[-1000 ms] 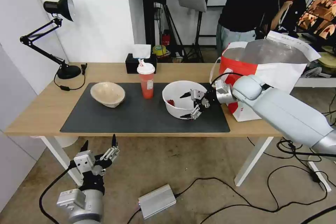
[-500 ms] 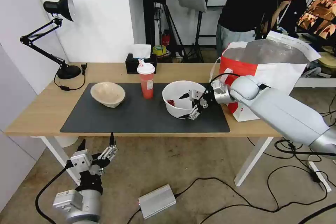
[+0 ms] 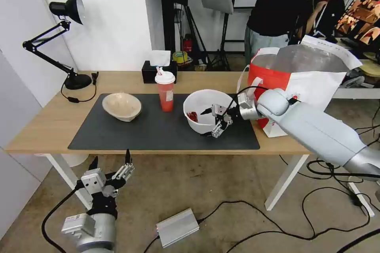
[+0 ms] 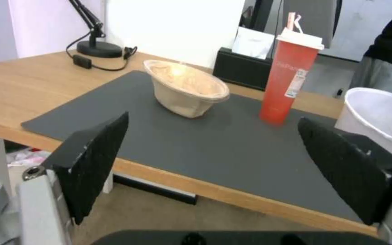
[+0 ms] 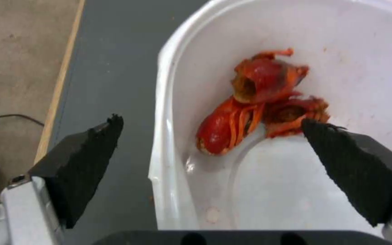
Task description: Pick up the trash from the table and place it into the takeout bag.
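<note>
Lit evenly and brightly from overhead, with soft shadows only. Mild glare on the foil lining of the takeout bag and on the white bowl in the right wrist view. Slightly soft in both wrist views; bowed toward the head view's edges

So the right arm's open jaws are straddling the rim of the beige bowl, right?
Not the beige bowl. The head view shows the right gripper at the white bowl, and the right wrist view shows its open jaws straddling that rim.
</note>
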Motion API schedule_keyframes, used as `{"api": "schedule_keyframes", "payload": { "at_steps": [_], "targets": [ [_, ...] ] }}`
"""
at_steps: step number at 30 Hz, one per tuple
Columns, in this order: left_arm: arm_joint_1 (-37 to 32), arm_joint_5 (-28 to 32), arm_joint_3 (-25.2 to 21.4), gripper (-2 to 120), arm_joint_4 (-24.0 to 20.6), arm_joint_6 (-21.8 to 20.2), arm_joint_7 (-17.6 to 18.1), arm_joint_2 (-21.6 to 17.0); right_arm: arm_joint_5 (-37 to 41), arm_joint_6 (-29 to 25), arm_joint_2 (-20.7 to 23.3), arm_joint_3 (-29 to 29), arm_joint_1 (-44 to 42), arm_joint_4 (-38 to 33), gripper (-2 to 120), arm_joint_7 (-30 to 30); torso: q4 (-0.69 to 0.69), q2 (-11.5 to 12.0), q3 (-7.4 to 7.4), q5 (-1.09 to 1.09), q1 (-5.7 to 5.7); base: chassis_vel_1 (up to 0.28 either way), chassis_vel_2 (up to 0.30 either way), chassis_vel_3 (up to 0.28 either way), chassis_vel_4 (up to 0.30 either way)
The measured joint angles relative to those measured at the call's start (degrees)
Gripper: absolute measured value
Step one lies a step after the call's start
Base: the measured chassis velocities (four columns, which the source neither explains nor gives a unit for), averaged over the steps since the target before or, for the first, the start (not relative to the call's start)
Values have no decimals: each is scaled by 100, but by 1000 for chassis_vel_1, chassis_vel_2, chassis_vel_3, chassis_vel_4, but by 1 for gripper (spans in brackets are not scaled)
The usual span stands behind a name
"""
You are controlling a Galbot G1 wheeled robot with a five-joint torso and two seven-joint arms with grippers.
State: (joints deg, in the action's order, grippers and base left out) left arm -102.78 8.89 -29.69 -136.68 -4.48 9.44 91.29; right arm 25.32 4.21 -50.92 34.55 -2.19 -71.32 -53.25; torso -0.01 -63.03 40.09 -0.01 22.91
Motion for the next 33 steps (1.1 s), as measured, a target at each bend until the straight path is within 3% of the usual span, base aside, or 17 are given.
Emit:
{"api": "schedule_keyframes", "payload": {
  "at_steps": [8, 15, 17, 19, 21, 23, 25, 27, 33],
  "targets": [
    [1, -31, 34, 100, -1, 0, 23, 0, -5, -1, 29, -1, -27, -5, 84, 5, 1, 0, 1, 1, 0, 0, 0, 0, 0],
    [7, -78, 61, 100, 8, 12, 38, 1, 38, -1, 45, 7, -25, -8, 53, 24, 1, 0, 1, 1, 0, 0, 0, 0, 0],
    [8, -79, 61, 100, 8, 13, 40, 1, 46, -1, 44, 7, -25, -7, 51, 32, 1, 0, 1, 1, 0, 0, 0, 0, 0],
    [14, -102, 70, 100, 20, 23, 45, 1, 99, -2, 30, 9, -24, -6, 39, 93, 1, 0, 2, 1, 1, 0, 0, 0, 0],
    [16, -104, 73, 100, 22, 24, 45, 1, 105, -3, 27, 9, -24, -6, 38, 101, 1, 0, 2, 1, 1, 0, 0, 0, 0],
    [35, -110, 88, 100, 36, 30, 53, 1, 132, -9, 4, 21, -12, 31, 25, 143, 1, 1, 2, 1, 1, 0, 0, 0, 0],
    [41, -111, 91, 100, 39, 30, 58, 1, 133, -10, -1, 24, -7, 42, 23, 149, 0, 1, 2, 1, 1, 0, 0, 0, 0],
    [77, -113, 98, 100, 46, 31, 63, 1, 160, -12, -31, 37, 30, 78, 10, 182, 0, 2, 2, 1, 2, 0, 0, 0, 0],
    [112, -114, 117, 100, 71, 34, 85, 1, 206, -29, -103, 42, 58, 154, 0, 248, 1, 2, 2, 0, 2, 0, 0, 0, 0]
  ]
}}
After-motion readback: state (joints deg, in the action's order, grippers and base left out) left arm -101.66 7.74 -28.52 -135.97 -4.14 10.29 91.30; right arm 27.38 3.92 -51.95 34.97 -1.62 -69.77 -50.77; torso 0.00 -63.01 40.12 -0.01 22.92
